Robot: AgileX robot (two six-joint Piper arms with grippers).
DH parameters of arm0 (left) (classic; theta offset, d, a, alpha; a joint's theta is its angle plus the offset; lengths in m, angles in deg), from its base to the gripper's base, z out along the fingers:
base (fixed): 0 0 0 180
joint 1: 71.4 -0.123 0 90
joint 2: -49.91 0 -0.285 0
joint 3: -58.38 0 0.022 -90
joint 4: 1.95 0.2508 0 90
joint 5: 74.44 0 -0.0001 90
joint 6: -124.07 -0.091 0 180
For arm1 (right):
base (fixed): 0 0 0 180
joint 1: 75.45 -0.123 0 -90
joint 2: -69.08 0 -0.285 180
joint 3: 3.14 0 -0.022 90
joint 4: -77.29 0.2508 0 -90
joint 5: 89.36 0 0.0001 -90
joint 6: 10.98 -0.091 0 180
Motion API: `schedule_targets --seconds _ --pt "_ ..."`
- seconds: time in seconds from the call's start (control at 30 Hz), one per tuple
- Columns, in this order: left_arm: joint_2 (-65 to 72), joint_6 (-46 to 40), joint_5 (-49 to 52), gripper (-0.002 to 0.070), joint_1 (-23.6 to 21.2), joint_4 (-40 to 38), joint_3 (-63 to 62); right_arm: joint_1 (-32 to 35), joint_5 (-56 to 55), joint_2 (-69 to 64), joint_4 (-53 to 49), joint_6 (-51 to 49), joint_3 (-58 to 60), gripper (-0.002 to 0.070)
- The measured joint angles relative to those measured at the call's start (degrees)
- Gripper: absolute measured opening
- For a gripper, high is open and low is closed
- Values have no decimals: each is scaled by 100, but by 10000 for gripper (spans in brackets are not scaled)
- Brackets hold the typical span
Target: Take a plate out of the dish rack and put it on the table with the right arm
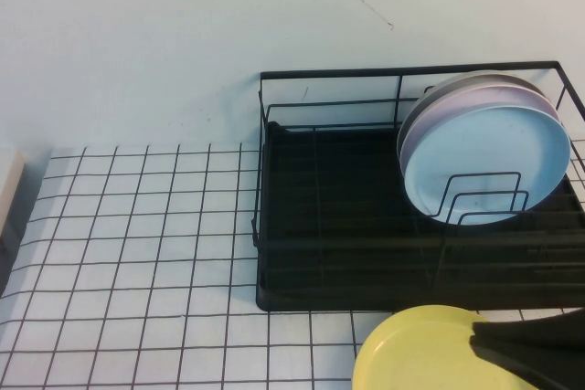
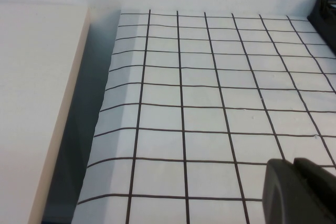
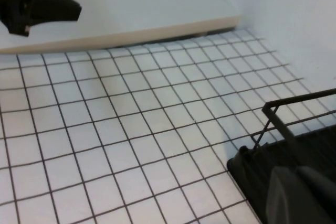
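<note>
1. Seen from my raised camera, the black wire dish rack [image 1: 411, 216] sits on the right half of the white worktop [image 1: 137, 253], which is marked with a grid of thin black lines.
2. Inside the rack, toward its right end, a light blue plate [image 1: 484, 166] stands tilted against the wire dividers, with two paler plates [image 1: 457, 98] stacked just behind it.
3. I see the yellow plate [image 1: 416, 353] outside the rack, at the near right of the worktop just in front of the rack's base; part of it runs off the lower edge of the view.
4. My right arm [image 1: 535, 353] shows as a dark shape over the right side of the yellow plate. I cannot tell from any view whether it touches the plate.
5. On the right wrist camera, the right claw [image 3: 302, 195] appears only as a dark blur beside the rack's corner [image 3: 273, 129]; its fingers are closed together.
6. On the left wrist camera, the left claw [image 2: 299, 190] is a dark shape above bare gridded worktop, well apart from the rack. I cannot tell whether it is wide or narrow.
7. A pale board [image 2: 37, 103] lies beside the worktop's left edge.
</note>
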Motion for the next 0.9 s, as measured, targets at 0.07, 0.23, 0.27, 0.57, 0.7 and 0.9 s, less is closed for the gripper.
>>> schedule_targets --seconds 0.07,0.23,0.27,0.57,0.7,0.9 --pt "0 0 0 -2 0 0 0 0 -58 233 0 0 72 0" --pt "0 0 0 -2 0 0 0 0 -139 726 -11 319 137 0" --pt "0 0 0 -2 0 0 0 0 -157 790 -11 301 188 0" --pt "0 0 0 -2 0 0 0 10 -2778 1047 -75 774 1403 0" --pt "0 0 0 -2 0 0 0 21 -3749 1072 -49 879 1957 0" --pt "0 0 0 -2 0 0 0 971 -3494 1728 242 1080 2352 -1"
